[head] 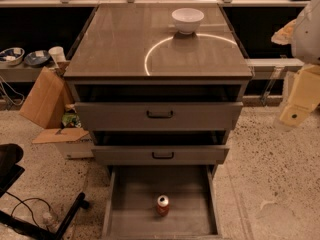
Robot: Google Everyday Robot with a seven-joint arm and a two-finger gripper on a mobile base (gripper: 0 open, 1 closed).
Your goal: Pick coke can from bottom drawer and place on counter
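Observation:
The coke can (pixel 163 205) stands upright on the bare floor of the open bottom drawer (pixel 130 209), near its middle front. It is red with a silver top. The counter (pixel 115 44) is the glossy grey-brown cabinet top with a bright ring reflection. My gripper (pixel 299 101) hangs at the far right edge of the view, beside the cabinet at the height of the upper drawers. It is well above and to the right of the can and holds nothing that I can see.
A white bowl (pixel 187 20) sits at the back of the counter. Two grey drawer fronts with black handles (pixel 160 114) stand slightly open above the bottom drawer. Cardboard boxes (pixel 47 104) lie left of the cabinet. A black chair base (pixel 30 204) is at the lower left.

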